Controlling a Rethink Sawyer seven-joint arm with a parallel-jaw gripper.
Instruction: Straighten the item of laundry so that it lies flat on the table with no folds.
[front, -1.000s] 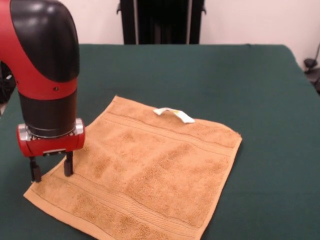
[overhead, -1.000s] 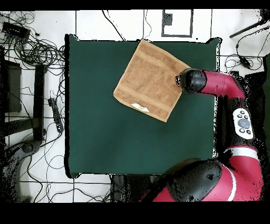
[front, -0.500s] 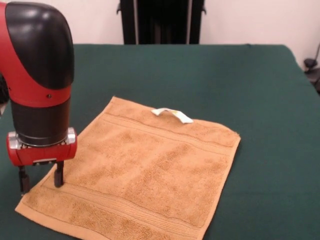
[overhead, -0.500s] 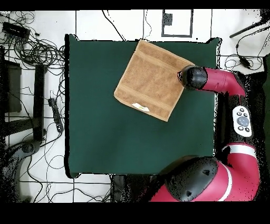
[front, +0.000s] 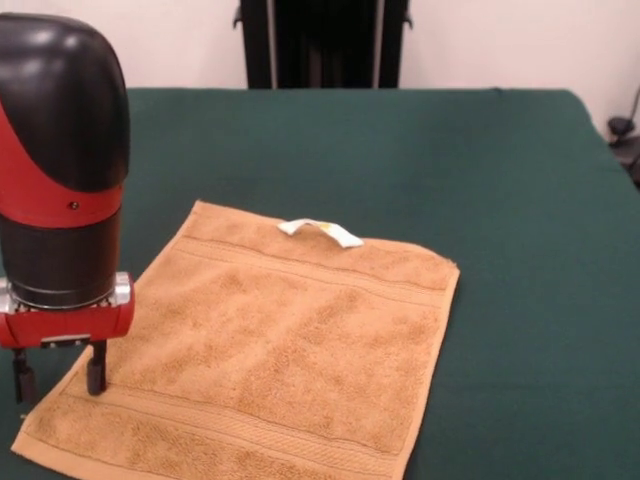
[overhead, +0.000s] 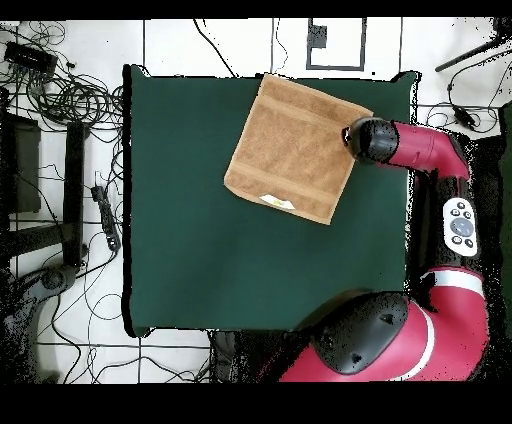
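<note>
Golden-orange rectangular terry hand towel (front: 270, 345) is lying spread out and mostly flat on the large dark green felt-covered table (front: 500, 180), woven border bands running along two opposite ends, a small white tag loop (front: 320, 231) sticking up on its far edge; from overhead the towel (overhead: 293, 147) is sitting rotated near the table's top edge, toward the corner by the arm. The red and black arm's gripper (front: 55, 375) is standing at the towel's front-view left corner, two dark fingers (front: 95, 372) parted, one on the cloth and one just off its edge, nothing pinched between them. White tiled floor with tangled black cables (overhead: 70, 90) is surrounding the table
</note>
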